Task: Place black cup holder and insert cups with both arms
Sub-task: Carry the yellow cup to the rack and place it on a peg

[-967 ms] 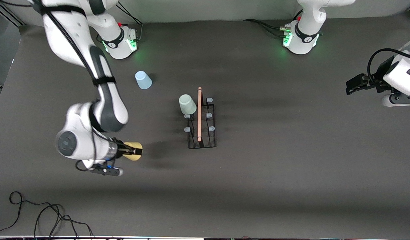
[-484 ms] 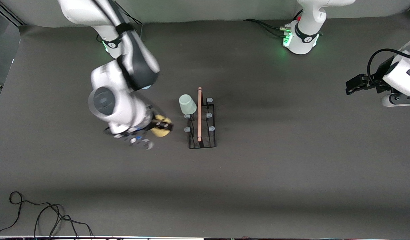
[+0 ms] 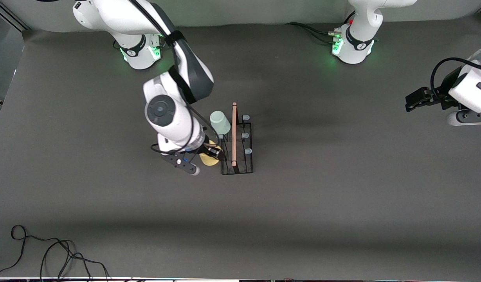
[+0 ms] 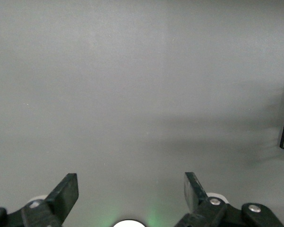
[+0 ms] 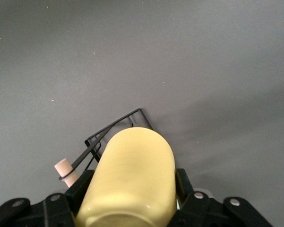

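Observation:
The black cup holder (image 3: 237, 156) stands mid-table, its wooden rod (image 3: 234, 133) along the top. A pale green cup (image 3: 220, 122) sits upside down on a prong on the side toward the right arm. My right gripper (image 3: 213, 152) is shut on the yellow cup (image 3: 207, 158) and is carrying it in the air toward the holder, just short of its nearer corner on that same side. The right wrist view shows the yellow cup (image 5: 132, 170) between the fingers, with the holder's wire corner (image 5: 114, 126) and the rod end (image 5: 65, 169) just past it. My left gripper (image 3: 414, 100) waits open and empty at the left arm's end; its fingers (image 4: 66, 191) are spread. The light blue cup is hidden under the right arm.
Black cables (image 3: 48, 254) lie loose at the table corner nearest the camera at the right arm's end. More cables (image 3: 310, 30) run to the left arm's base (image 3: 353, 47). The right arm's base (image 3: 140, 51) stands at the table's edge.
My right arm has swung from the right arm's end of the table to the holder, carrying the yellow cup. It now covers the light blue cup. The left arm has not moved.

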Controlling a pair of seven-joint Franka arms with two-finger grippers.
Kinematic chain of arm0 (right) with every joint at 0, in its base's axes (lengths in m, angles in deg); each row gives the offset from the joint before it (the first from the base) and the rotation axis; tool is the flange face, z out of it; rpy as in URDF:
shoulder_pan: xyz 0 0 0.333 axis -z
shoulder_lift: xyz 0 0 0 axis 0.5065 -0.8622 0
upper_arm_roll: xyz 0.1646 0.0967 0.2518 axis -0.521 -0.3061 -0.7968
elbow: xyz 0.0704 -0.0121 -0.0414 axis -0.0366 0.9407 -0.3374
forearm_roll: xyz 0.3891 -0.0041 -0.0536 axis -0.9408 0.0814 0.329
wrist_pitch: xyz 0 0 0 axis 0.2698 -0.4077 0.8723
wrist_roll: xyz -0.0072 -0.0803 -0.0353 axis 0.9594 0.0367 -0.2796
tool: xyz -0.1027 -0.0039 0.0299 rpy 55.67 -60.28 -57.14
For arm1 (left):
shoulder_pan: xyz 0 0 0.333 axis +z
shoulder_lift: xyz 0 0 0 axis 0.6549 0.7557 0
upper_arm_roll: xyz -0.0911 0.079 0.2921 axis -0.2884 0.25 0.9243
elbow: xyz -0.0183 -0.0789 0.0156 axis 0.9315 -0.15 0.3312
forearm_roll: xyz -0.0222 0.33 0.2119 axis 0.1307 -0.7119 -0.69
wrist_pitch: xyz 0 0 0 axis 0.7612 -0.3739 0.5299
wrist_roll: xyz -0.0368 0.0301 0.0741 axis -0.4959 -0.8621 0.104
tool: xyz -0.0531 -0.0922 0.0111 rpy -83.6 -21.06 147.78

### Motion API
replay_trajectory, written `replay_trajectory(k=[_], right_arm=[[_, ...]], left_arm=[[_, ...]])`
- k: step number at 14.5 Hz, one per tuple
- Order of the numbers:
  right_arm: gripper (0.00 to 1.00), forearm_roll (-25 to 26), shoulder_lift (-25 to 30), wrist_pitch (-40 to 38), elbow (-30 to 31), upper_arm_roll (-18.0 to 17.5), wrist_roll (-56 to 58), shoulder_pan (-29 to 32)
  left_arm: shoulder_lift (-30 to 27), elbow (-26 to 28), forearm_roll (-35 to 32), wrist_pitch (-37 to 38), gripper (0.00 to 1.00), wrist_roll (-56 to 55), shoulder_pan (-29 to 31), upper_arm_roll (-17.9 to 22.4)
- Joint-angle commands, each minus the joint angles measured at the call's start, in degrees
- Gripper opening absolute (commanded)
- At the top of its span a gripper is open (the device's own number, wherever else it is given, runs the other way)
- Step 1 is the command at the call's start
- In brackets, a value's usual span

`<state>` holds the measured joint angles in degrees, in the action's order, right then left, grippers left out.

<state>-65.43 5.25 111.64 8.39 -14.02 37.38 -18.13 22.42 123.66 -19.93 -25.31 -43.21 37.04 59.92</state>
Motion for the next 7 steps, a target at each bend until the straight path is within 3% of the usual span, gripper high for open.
replay_trajectory(k=[1,6,7], right_arm=[[0.00,0.07,-1.74,2.05,-0.98,0.47,-2.16,-1.53],[0.00,0.60,-4.20,3.46,-0.72,0.47,-3.22,-3.03],[0.26,0.51,-4.29,3.46,-0.63,0.47,-3.31,-3.03]], left_arm=[[-0.42,0.38,-0.87,-0.72,1.00,0.62,-0.78,0.56],[-0.42,0.38,-0.87,-0.72,1.00,0.62,-0.78,0.56],[-0.42,0.38,-0.78,-0.72,1.00,0.62,-0.78,0.56]])
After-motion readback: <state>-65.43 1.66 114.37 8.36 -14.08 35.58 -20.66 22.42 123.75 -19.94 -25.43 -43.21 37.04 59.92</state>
